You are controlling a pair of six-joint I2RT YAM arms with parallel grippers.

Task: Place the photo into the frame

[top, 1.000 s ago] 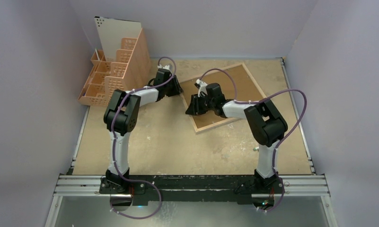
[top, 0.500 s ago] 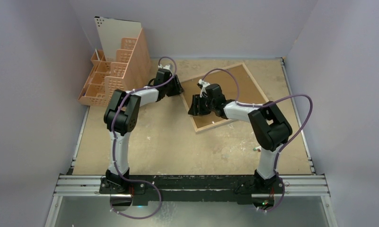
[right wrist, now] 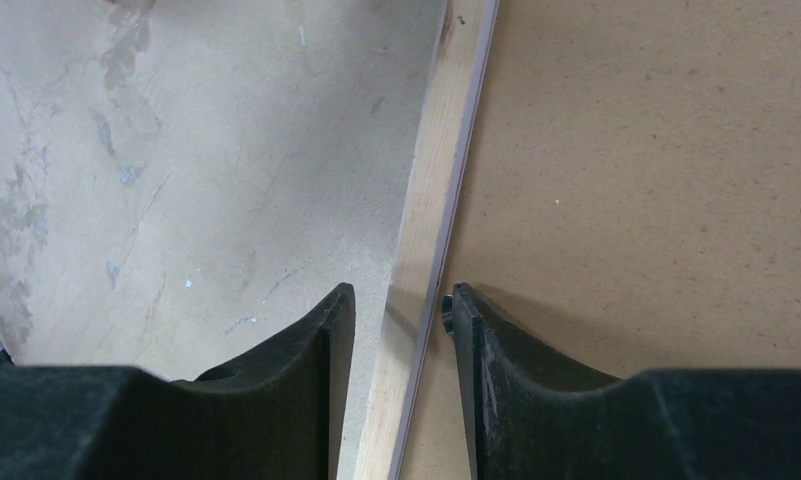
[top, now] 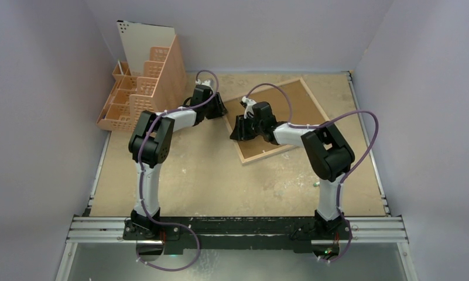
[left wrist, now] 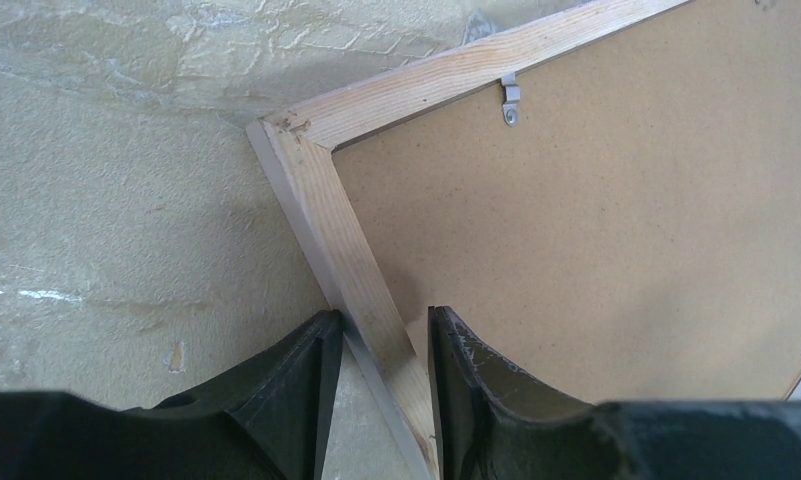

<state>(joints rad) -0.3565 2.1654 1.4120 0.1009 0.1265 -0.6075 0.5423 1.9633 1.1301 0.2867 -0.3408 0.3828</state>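
Note:
The frame (top: 267, 155) lies face down on the table, its light wood back rim (left wrist: 316, 190) up and a brown hardboard backing sheet (top: 305, 105) filling it. My left gripper (top: 219, 110) sits at the frame's left corner. In the left wrist view its part-open jaws (left wrist: 381, 320) straddle the slanting rim, one finger on the outer edge and the other on the backing side. My right gripper (top: 236, 133) straddles the same left rim (right wrist: 431, 180) nearer to me. Its jaws (right wrist: 398, 295) are open, with a gap at the outer finger. The photo is out of view.
An orange plastic organiser (top: 141, 88) stands at the back left with a white panel (top: 144, 38) upright in it. A metal tab (left wrist: 511, 100) on the rim overlaps the backing sheet (left wrist: 596, 230). Grey walls close in three sides.
The right gripper shifted a little along the frame's left rim, out and back. The left arm and the frame stayed almost still.

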